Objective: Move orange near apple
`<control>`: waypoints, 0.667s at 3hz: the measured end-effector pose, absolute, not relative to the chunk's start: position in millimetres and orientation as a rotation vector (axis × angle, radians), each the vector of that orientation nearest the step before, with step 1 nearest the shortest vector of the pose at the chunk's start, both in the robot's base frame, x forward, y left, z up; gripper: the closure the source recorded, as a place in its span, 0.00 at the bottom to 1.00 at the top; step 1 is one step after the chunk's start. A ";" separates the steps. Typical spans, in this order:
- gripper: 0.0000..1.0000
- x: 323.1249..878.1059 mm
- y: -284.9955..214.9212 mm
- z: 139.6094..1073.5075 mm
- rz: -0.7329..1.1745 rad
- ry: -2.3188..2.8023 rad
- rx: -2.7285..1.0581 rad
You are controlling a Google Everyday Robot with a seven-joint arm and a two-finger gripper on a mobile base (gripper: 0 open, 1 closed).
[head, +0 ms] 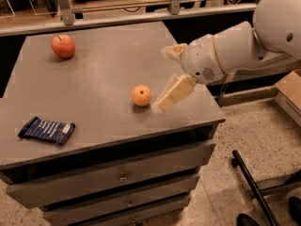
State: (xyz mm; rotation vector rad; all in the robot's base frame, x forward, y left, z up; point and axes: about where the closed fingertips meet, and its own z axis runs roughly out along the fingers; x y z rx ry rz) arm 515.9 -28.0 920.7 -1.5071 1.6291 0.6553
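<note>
Spread gripper [163, 78] just beside orange [141, 95]; apple [63, 46], blue packet [46, 130] well apart

Cabinet top [103, 69] holds apple [63, 46], orange [141, 95], apparently a packet [46, 130]; tool [167, 76] above.

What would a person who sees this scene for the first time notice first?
The white arm reaching in from the right draws the eye first; its gripper hangs open just right of the orange, toward the front right of the grey cabinet top. The apple sits far off at the back left corner, and a dark blue packet lies at the front left.
</note>
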 end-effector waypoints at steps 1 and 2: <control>0.00 522.8 -3.0 905.2 0.676 1.629 -1.496; 0.00 528.9 17.5 888.7 0.699 1.643 -1.493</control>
